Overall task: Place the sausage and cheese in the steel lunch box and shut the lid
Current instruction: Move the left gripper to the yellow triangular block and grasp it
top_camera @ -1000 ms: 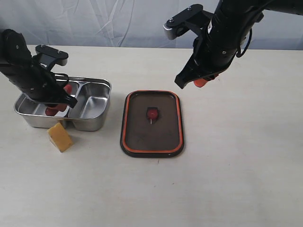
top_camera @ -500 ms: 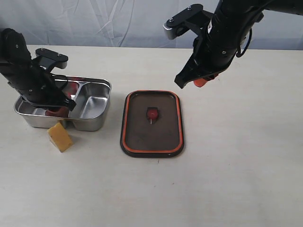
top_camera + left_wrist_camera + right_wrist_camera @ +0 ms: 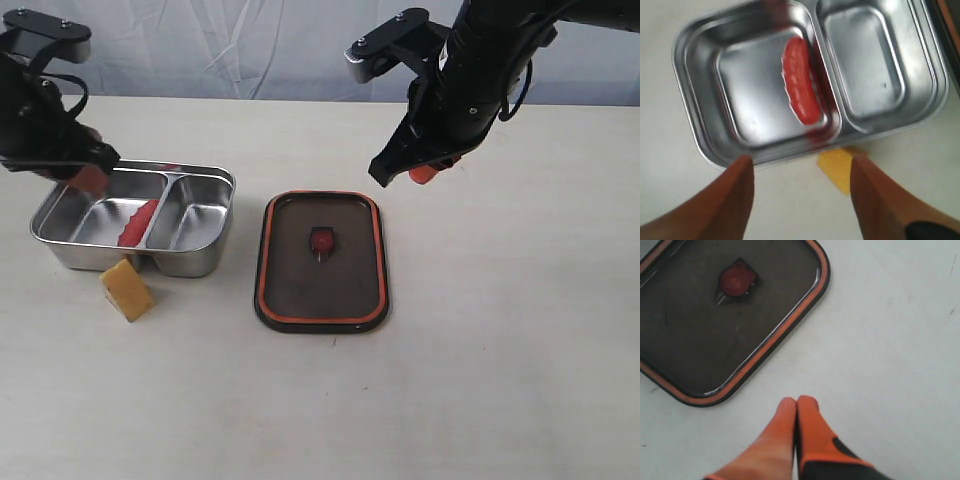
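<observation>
Cheese [image 3: 127, 290] sits on the worktop [image 3: 480, 350] just beside the steel lunch box [image 3: 195, 262], looks light, firm, maybe slick, so pinch its flat side faces with the spread, empty left gripper [image 3: 800, 161]; right gripper [image 3: 797, 402] pressed together.

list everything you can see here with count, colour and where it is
steel lunch box: 1, shiny silver, two compartments, left part of the table
sausage: 1, red, in the box's left compartment
cheese: 1, yellow-orange, on the table just in front of the box, outside it
lid: 1, dark with orange rim, flat on the table right of the box
valve: 1, red, centre of the lid
table: 1, beige, under everything
backdrop cloth: 1, pale grey, behind the table
left gripper: 1, black and orange, open, empty, above the box
right gripper: 1, black and orange, shut, empty, raised near the lid's far right corner
</observation>
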### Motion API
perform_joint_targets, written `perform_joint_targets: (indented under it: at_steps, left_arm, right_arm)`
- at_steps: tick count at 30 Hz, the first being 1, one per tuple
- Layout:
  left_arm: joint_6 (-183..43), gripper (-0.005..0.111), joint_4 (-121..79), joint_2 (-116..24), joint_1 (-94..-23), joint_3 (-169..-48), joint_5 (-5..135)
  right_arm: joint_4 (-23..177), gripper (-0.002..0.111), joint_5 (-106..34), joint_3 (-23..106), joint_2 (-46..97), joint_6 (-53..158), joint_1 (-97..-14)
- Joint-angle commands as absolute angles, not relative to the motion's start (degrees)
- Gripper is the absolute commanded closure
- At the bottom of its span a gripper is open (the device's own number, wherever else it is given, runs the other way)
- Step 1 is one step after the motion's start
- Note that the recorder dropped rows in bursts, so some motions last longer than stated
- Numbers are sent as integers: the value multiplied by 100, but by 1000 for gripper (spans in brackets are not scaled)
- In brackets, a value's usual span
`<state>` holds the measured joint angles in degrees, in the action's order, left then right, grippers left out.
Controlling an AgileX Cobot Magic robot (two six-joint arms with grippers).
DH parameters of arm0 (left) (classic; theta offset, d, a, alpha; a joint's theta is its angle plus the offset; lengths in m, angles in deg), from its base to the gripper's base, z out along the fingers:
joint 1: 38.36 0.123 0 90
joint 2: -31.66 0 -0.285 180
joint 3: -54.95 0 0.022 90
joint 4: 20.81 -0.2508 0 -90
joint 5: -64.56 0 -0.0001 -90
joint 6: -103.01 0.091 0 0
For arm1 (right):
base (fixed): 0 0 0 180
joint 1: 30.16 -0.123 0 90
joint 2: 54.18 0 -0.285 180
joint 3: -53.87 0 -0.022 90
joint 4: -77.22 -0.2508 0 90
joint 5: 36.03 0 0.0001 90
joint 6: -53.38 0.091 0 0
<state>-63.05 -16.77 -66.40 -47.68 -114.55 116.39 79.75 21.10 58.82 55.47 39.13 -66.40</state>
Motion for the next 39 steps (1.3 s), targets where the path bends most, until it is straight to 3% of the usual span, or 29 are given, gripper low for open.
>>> perform_joint_targets:
  at_steps: [1, 8, 15, 39]
  left_arm:
    - [-6652, 51, -1574, -6401, -4759, -11381, 12295]
    - [-4835, 51, -4, -6062, -4759, -10393, 11946]
    - [-4675, 51, -465, -5796, -4759, -9851, 11064]
    - [-4335, 51, -282, -7135, -4759, -9850, 10277]
  right_arm:
    - [8023, 108, 1906, 5880, 5501, 3909, -6612]
    - [8031, 108, 1747, 5880, 5501, 3909, -6612]
    - [8171, 108, 1734, 5880, 5501, 3909, -6612]
    - [8199, 108, 1744, 5880, 5501, 3920, -6612]
